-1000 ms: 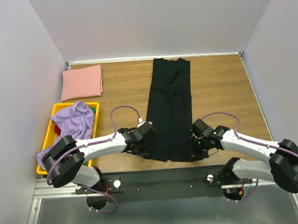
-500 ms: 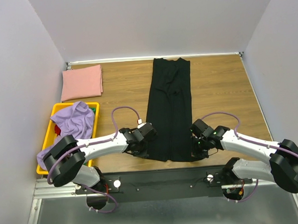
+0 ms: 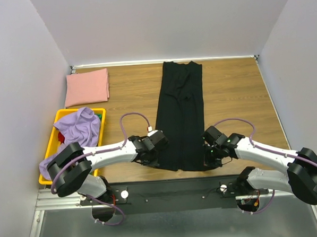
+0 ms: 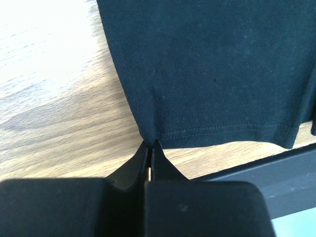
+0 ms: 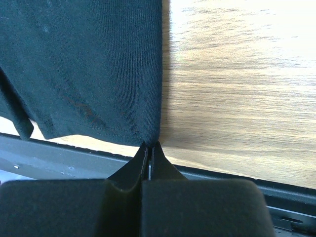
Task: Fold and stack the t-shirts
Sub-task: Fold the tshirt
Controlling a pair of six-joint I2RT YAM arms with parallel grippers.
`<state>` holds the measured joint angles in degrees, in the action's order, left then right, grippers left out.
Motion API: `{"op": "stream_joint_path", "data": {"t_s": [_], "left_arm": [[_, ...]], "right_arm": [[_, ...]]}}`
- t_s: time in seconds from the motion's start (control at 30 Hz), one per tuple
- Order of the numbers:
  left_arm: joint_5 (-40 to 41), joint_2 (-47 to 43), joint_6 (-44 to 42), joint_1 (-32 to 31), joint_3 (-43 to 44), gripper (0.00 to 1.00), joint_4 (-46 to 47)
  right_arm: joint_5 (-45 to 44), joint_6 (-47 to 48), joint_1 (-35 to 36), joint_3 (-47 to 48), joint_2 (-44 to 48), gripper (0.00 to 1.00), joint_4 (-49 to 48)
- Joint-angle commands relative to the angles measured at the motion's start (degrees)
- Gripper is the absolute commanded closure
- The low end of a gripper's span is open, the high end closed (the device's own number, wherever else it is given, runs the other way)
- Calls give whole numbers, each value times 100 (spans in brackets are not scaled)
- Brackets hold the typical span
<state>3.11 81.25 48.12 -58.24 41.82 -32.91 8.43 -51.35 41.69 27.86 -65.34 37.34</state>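
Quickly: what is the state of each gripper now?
left gripper: shut on the black shirt, its near left corner.
right gripper: shut on the same shirt, near right corner.

The black t-shirt is matt, fine-knit cloth with a stitched hem; the table beneath it is smooth, lightly glossy wood.

— How is the light where you are?
— From overhead it is bright and even, with soft shadows. At my wrists the table washes out to white at the top, the black t-shirt is sharp down to its weave, and my fingers blur close to the lens.
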Motion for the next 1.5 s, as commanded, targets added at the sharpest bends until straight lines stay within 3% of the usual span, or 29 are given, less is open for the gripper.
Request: {"op": "stream_joint_path", "data": {"t_s": [0.0,0.23,0.4,0.57,0.7,1.0,1.47], "left_arm": [[102,23,215,-258,-25,100,-295],[-276,-417,1242,-1399,-403,100,-418],[-84,-593,1306,-1436,-158,100,-462],[399,-725,709,-656,483,100,-489],[751,-883,59,303,896,100,-261],[778,-6,-1040,1595,1451,100,837],[857,1630,-1911,2431,2874,100,1269]], "right_arm": [[-245,152,58,-35,39,99,141],[-157,-444,778,62,434,99,747],[-560,-455,928,578,575,99,1134],[-1921,-157,859,1763,75,99,1512],[-2389,379,455,2592,-636,99,1495],[-2372,1750,-837,3576,-1831,99,749],[-2196,2560,-1594,4587,-3282,99,10]]}}
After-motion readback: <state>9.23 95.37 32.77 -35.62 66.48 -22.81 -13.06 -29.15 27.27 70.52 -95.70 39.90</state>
